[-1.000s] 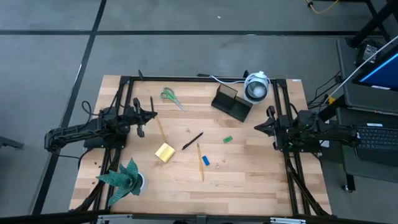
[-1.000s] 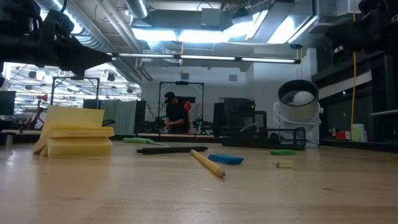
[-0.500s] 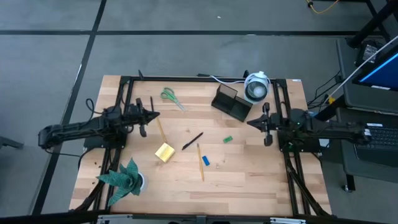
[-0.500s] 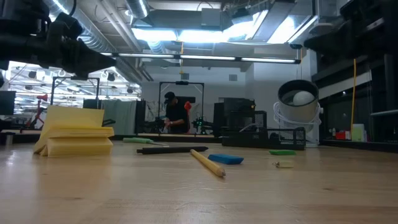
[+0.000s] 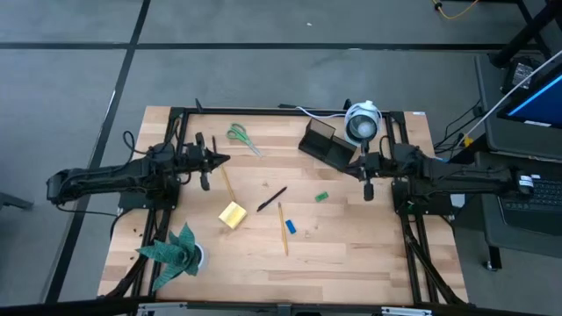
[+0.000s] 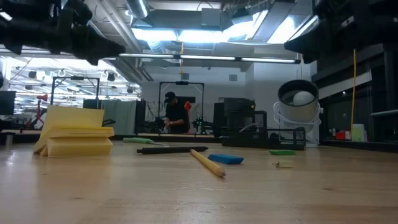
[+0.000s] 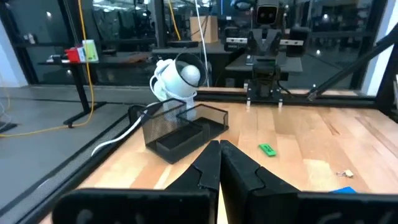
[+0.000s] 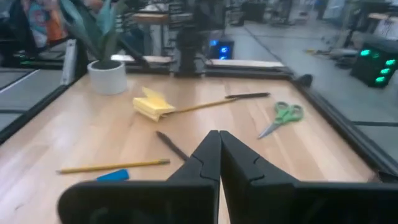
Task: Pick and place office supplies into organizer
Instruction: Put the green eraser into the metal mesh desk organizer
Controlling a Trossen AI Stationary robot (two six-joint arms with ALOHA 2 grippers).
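Tiny pale scrap point(image 6: 284, 164), identity unclear.

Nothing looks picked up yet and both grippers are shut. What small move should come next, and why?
Probably open the right gripper and lower it toward the tiny green piece. That gripper hangs shut above the table near the organizer, with the green piece the closest supply to it. The left gripper waits shut near one yellow pencil; every supply lies outside the organizer.
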